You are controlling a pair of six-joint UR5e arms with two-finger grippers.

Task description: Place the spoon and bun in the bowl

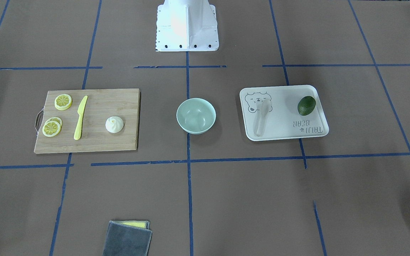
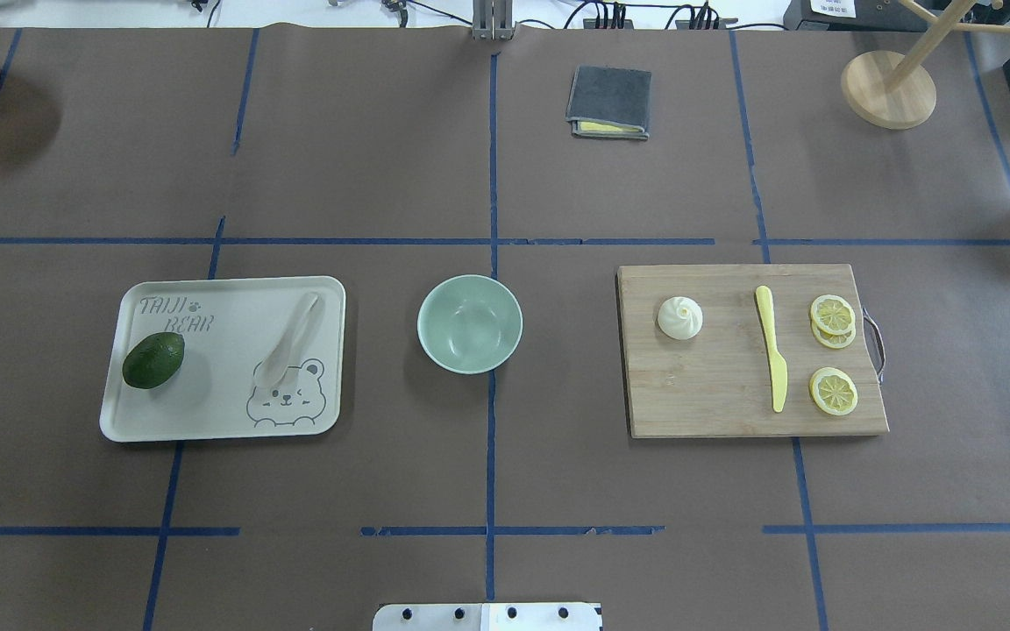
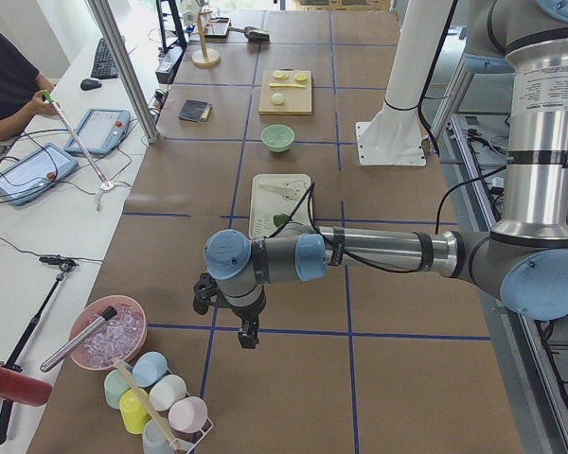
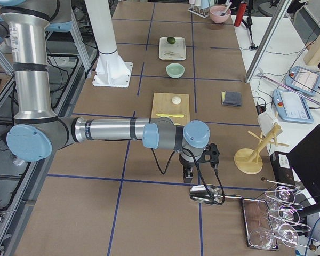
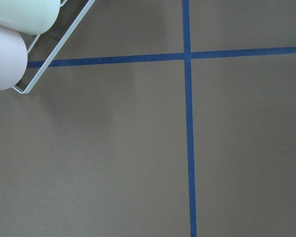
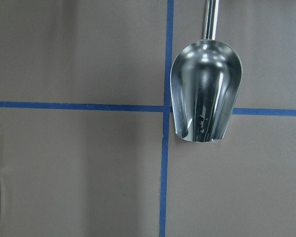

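Note:
The pale mint-green bowl [image 2: 470, 323] stands empty at the table's middle, also in the front view [image 1: 195, 115]. The white spoon [image 2: 290, 337] lies on the white bear tray [image 2: 207, 403], left of the bowl; it also shows in the front view [image 1: 262, 115]. The white pleated bun [image 2: 680, 316] sits on the wooden cutting board [image 2: 715, 403], right of the bowl, also in the front view [image 1: 114, 124]. My left gripper [image 3: 249, 336] and right gripper [image 4: 188, 176] hang far off at the table's ends, seen only in the side views. They are both open.
A dark green avocado [image 2: 153, 359] lies on the tray. A yellow knife [image 2: 771, 355] and lemon slices [image 2: 833, 390] lie on the board. A folded grey cloth [image 2: 609, 102] lies far from the robot. A steel scoop [image 6: 205, 91] lies under the right wrist; cups [image 5: 7, 54] are near the left.

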